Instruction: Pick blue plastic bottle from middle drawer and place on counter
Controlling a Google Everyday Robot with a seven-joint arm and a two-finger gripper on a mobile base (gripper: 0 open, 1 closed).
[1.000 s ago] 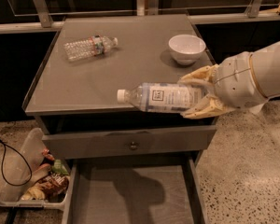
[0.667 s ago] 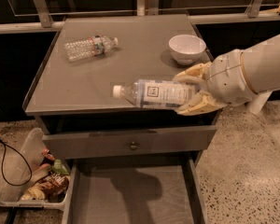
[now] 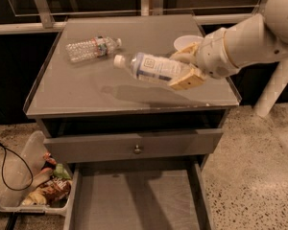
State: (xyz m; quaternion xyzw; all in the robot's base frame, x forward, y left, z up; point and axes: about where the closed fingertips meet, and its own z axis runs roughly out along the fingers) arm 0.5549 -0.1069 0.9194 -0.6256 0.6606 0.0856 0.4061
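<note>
Arm reaches in from the right. My end effector (image 3: 183, 70) grasps the blue plastic bottle (image 3: 151, 67), surface (image 3: 77, 97) below. Bottle lies near-horizontal, cap pointing left, away from it.

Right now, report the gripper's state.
The gripper is shut on the small pale-blue translucent plastic bottle, holding it on its side just above the grey glossy counter.

Pale-blue bottle (image 3: 151, 67), white cap apparently pointing left, clamped sideways in end effector (image 3: 183, 68) above grey counter (image 3: 81, 92), middle drawer (image 3: 134, 200) open
</note>
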